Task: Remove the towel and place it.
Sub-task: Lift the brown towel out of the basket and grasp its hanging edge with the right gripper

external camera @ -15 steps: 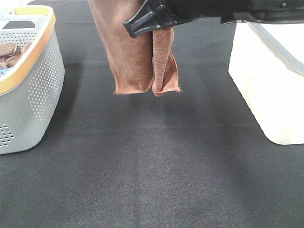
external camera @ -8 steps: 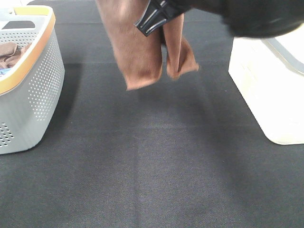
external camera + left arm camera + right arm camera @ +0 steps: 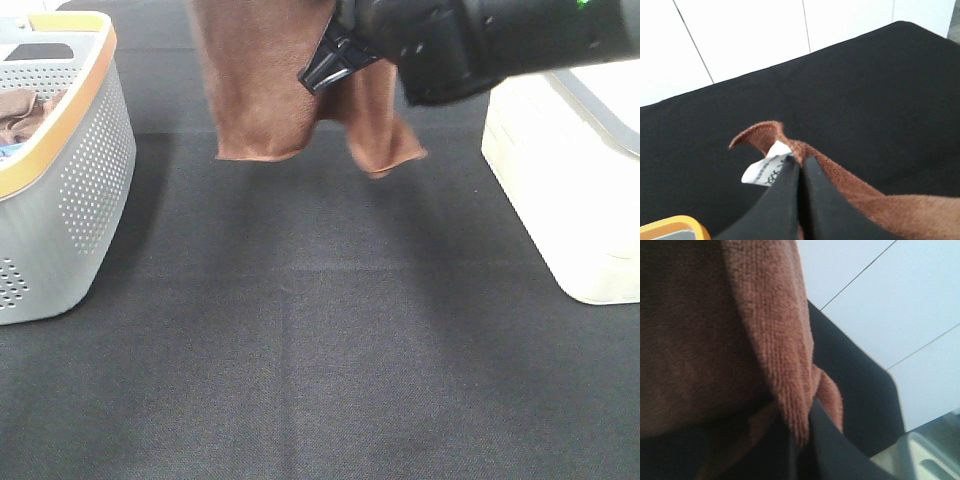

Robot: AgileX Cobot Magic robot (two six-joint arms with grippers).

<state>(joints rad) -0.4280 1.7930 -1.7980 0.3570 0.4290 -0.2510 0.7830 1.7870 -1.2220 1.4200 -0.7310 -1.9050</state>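
Two containers flank the dark table mat in the high view. At the far left stands a grey perforated basket with an orange rim, and a bunched-up brown cloth lies inside it. Next, above the middle of the mat, the towel hangs in the air, clear of the surface. Its upper part runs out of the top of the view, and its lower edges dangle in two lobes, a wide one on the left and a narrower, folded one on the right. The left gripper is outside the high view. Its wrist view shows two black fingers pressed together on a corner of the towel, right by the small white tag, and a bit of the basket's orange rim shows there too. The right gripper sits in front of the towel between the two lobes. Its bulky black arm crosses the upper right, covering part of the towel and the top of the white bin, which stands at the far right of the mat. The right wrist view shows those jaws nipped tight on a fold of the towel's edge.
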